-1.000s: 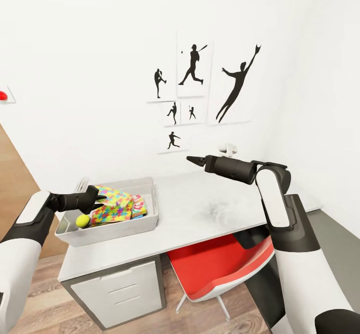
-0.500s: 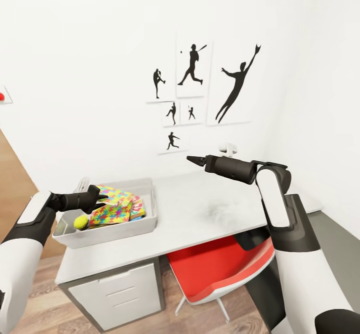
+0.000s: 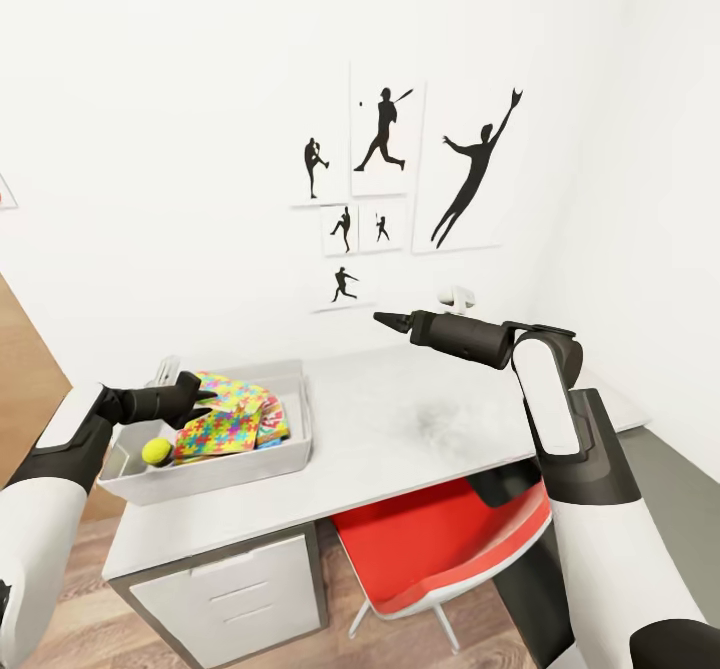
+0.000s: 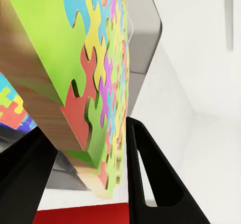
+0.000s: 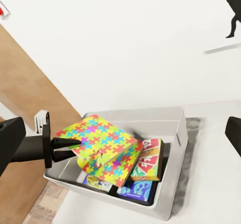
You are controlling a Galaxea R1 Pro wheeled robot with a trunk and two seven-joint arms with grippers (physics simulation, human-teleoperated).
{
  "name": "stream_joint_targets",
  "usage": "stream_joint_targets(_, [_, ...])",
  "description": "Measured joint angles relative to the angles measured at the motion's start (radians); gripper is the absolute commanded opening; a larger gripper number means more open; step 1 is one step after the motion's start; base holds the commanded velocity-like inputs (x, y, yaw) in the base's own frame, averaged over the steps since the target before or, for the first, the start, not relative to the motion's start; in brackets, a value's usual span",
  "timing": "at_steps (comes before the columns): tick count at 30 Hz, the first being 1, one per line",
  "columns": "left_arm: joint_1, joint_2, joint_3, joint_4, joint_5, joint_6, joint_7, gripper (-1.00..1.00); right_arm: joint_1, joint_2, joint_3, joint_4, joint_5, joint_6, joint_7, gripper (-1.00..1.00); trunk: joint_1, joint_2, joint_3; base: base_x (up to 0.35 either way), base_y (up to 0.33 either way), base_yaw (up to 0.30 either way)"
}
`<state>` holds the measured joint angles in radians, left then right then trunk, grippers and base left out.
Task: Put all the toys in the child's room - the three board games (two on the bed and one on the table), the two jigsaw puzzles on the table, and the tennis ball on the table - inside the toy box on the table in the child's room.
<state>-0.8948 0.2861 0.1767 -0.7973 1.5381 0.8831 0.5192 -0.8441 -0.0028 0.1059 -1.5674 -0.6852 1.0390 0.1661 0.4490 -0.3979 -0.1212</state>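
Note:
The light grey toy box (image 3: 215, 469) stands at the left end of the table (image 3: 400, 419). In the head view my left gripper (image 3: 197, 396) hangs over the box's left side, shut on the edge of a tilted jigsaw puzzle (image 3: 228, 417). The left wrist view has that puzzle slab (image 4: 95, 83) wedged between both fingers. From the right wrist I see a second jigsaw puzzle (image 5: 120, 164) under it, with board games (image 5: 149, 162) beside and below. The tennis ball (image 3: 156, 451) lies in the box's near left corner. My right gripper (image 3: 386, 321) hovers open above the table's middle, holding nothing.
A red chair (image 3: 440, 539) is tucked under the table's right half, and a white drawer unit (image 3: 235, 589) sits under its left end. Black sports prints (image 3: 385, 134) hang on the white wall behind. A brown wooden panel (image 3: 25, 369) stands at the left.
The whole picture has shifted a little, so the camera has moved; the box and table sit slightly lower and further left. Both arms keep their poses, and the puzzle stays in my left gripper.

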Motion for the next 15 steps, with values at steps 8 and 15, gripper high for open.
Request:
stream_joint_targets(8, [0.001, 0.000, 0.001, 0.018, 0.001, -0.002, 0.000, -1.00, 0.000, 0.000, 0.000, 0.000, 0.000, 0.000, -0.001, 1.00, 0.000, 0.000, 0.000, 0.157, 0.000, 0.000])
stream_joint_targets(15, [0.001, -0.004, 0.001, 0.020, 0.000, -0.002, 0.000, -1.00, 0.000, 0.000, 0.000, 0.000, 0.000, 0.000, -0.001, 1.00, 0.000, 0.000, 0.000, 0.012, 0.000, 0.000])
